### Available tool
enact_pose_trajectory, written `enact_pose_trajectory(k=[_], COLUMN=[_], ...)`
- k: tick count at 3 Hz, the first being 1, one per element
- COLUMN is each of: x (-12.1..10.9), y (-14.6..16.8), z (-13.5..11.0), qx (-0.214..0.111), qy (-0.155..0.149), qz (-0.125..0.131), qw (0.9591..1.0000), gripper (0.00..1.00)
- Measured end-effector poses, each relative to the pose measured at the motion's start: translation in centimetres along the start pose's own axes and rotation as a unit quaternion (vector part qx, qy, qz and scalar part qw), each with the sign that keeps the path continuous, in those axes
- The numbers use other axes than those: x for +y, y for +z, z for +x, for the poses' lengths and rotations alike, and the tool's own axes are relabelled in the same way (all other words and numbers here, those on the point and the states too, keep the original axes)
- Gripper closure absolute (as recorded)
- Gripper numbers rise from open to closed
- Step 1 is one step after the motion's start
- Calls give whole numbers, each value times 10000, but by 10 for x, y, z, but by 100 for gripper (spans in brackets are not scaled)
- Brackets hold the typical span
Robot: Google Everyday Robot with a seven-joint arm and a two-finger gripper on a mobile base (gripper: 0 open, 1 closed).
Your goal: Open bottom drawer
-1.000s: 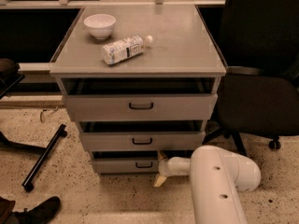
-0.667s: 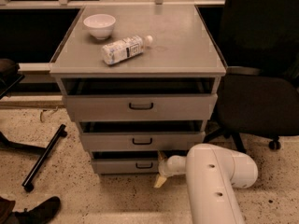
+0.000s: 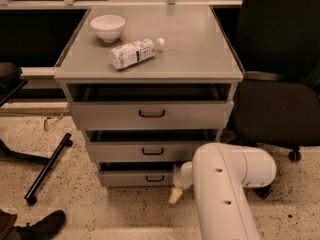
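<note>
Where the hand (image 3: pixel 176 194) is: low by the floor, at the right end of the bottom drawer (image 3: pixel 130 178), right of its black loop handle (image 3: pixel 155 178) and apparently not on it.
Hand state: wide open; the white arm (image 3: pixel 225 194) covers part of it.
Drawer: lowest, narrowest front, with a dark gap above it.
Risk: closing beside the handle and pulling on nothing, or catching the middle drawer (image 3: pixel 120 152) instead.
Risk up top: a hard jerk could shake the surface (image 3: pixel 200 44) and roll the lying plastic bottle (image 3: pixel 135 52).
</note>
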State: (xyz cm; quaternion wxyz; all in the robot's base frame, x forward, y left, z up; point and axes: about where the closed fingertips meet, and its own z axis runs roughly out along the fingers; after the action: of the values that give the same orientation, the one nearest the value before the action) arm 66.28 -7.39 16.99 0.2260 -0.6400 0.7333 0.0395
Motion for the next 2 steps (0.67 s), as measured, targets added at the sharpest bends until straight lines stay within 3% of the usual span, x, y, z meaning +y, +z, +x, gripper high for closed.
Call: enact_pose_trajectory(k=[1,2], x=[48,154], y=[-47,-76], z=[50,93], qx=[562,920], qy=[948,1819], qz=[-504,-1322], qw=[9926,9700], gripper=[0,0])
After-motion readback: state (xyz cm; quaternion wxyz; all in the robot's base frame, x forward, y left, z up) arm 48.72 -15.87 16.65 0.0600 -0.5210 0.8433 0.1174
